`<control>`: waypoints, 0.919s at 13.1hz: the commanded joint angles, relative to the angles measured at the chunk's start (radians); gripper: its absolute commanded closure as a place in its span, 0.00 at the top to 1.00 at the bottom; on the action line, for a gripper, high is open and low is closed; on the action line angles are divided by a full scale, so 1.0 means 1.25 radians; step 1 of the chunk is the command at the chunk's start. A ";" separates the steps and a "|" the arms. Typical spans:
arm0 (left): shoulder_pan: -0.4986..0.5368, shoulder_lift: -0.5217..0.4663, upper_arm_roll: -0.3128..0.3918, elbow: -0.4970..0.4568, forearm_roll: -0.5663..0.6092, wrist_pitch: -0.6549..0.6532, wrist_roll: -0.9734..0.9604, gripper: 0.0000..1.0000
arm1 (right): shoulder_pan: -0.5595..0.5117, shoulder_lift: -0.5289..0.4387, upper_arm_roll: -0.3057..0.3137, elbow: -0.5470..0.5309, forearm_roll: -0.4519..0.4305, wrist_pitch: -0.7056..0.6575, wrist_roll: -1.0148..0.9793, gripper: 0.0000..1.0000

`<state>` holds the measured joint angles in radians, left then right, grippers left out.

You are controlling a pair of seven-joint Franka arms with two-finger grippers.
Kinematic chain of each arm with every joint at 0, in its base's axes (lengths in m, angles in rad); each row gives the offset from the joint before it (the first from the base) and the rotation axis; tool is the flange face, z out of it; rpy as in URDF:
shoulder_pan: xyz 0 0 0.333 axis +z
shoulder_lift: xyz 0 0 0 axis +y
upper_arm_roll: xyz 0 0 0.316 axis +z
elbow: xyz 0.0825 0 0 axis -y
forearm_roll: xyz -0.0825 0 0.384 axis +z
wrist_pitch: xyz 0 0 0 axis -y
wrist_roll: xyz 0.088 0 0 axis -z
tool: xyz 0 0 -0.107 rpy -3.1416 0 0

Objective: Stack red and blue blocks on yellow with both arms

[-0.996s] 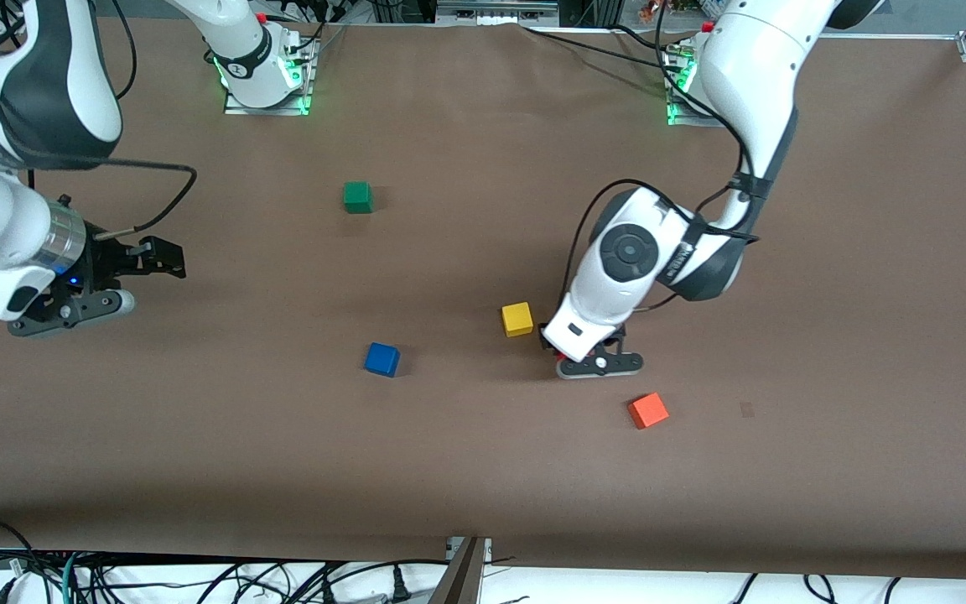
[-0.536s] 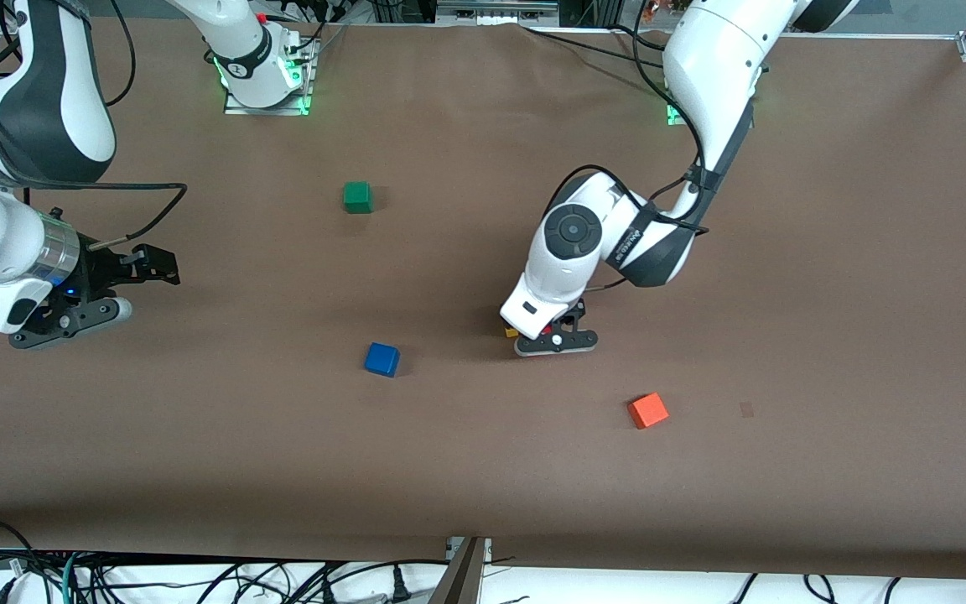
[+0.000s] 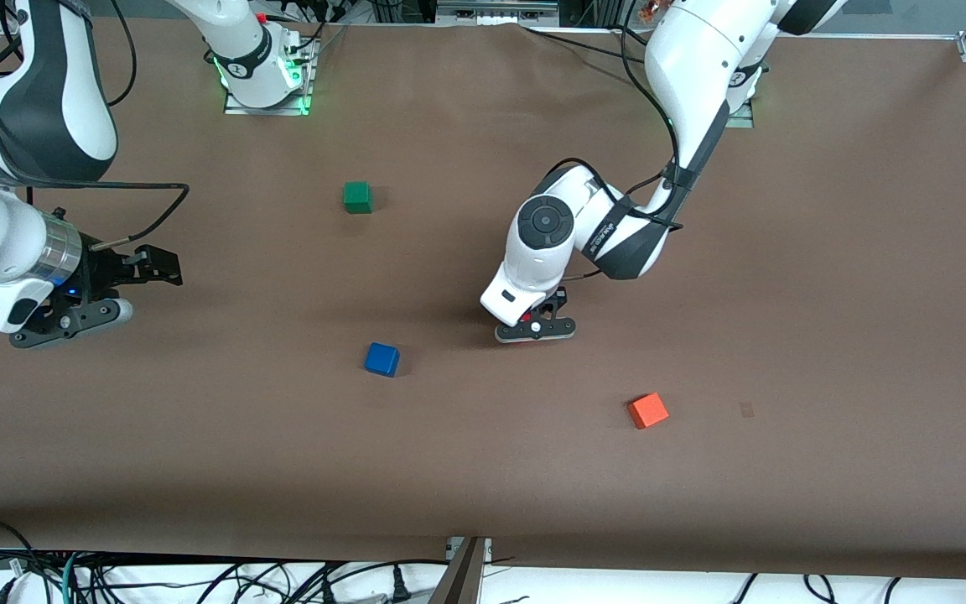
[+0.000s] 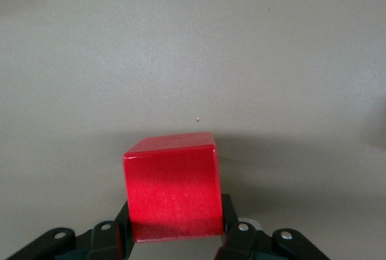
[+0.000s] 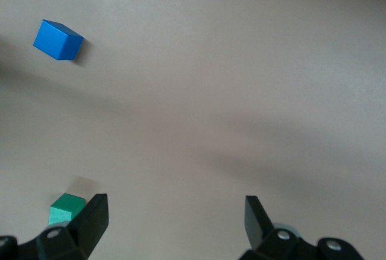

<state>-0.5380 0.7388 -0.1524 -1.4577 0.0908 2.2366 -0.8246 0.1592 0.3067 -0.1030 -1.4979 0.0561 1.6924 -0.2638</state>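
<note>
Between the left gripper's (image 4: 175,236) closed jaws sits the small matte red cube (image 4: 172,190), light and rigid, pinched on flat faces. Bright blue cube (image 3: 382,359) lies at eight o'clock; right gripper (image 3: 127,281) waits open.

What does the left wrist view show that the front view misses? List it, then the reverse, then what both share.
Only the left wrist view shows the red block plainly, clamped in the left pincer above bare tabletop.

Only the front view shows the blue block, the green block, the orange block, and the right pincer, open and waiting at the right arm's end of the table. The yellow block is visible in neither view.

Both show the left pincer and the brown table surface; in the front view only a sliver of red peeks out under that pincer.
</note>
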 commanded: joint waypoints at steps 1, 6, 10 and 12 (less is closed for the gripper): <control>-0.006 0.004 0.000 0.005 0.014 -0.015 -0.026 0.00 | -0.008 -0.004 0.003 0.006 0.021 -0.003 0.002 1.00; -0.007 0.004 -0.009 -0.011 0.019 -0.015 -0.058 0.00 | -0.068 0.005 0.001 -0.001 0.075 -0.014 -0.045 1.00; -0.008 0.002 -0.011 -0.021 0.019 -0.015 -0.061 0.00 | -0.098 0.017 0.000 -0.001 0.113 -0.019 -0.097 1.00; -0.015 0.002 -0.011 -0.021 0.021 -0.015 -0.074 0.00 | -0.097 0.017 0.000 0.001 0.113 -0.019 -0.097 1.00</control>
<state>-0.5441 0.7524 -0.1659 -1.4700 0.0909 2.2274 -0.8812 0.0441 0.3311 -0.1091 -1.5047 0.1757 1.6818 -0.3669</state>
